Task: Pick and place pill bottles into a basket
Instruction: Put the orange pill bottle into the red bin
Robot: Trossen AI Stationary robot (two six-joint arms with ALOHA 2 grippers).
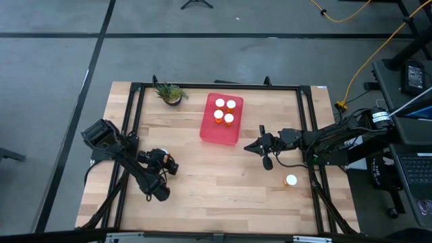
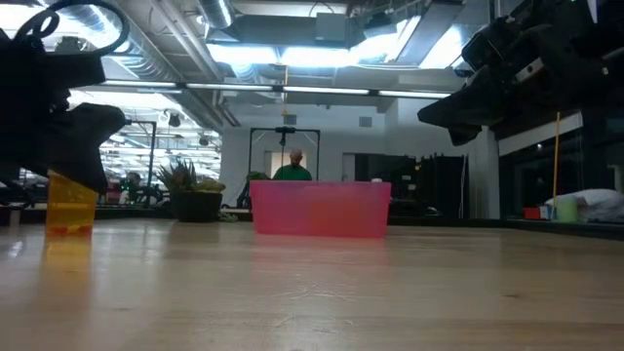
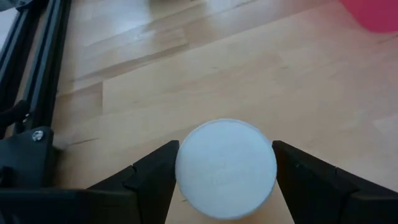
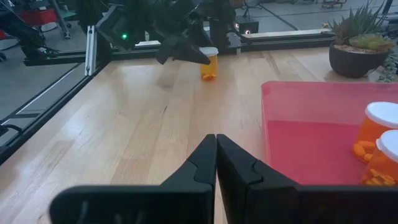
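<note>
- A pill bottle (image 1: pixel 291 180) with a white cap stands alone on the wooden desk (image 1: pixel 216 196) near its front right part, close to the right frame rail and apart from both arms.
- The left gripper (image 1: pixel 165 164) hangs over the front left part of the desk. In the left wrist view its jaws stand on either side of the white cap of another pill bottle (image 3: pixel 226 168), with the dark fingers (image 3: pixel 149 174) at the cap's edges; whether they actually press on it cannot be told.
- The right wrist view shows that same bottle standing upright on the desk under the left gripper.
- The right gripper (image 1: pixel 260 147) sits in mid-desk, just right of the red basket (image 1: pixel 214 133), with its jaws closed together and nothing between them.
- The basket lies on the desk's far middle part and holds four pill bottles (image 1: pixel 225 111) grouped at its far end, their white caps up.
- A small potted plant (image 1: pixel 171 93) stands at the far edge of the desk, left of the basket and apart from it.
- In the low view a person (image 2: pixel 292 166) in a green top shows in the room beyond the basket.
</note>
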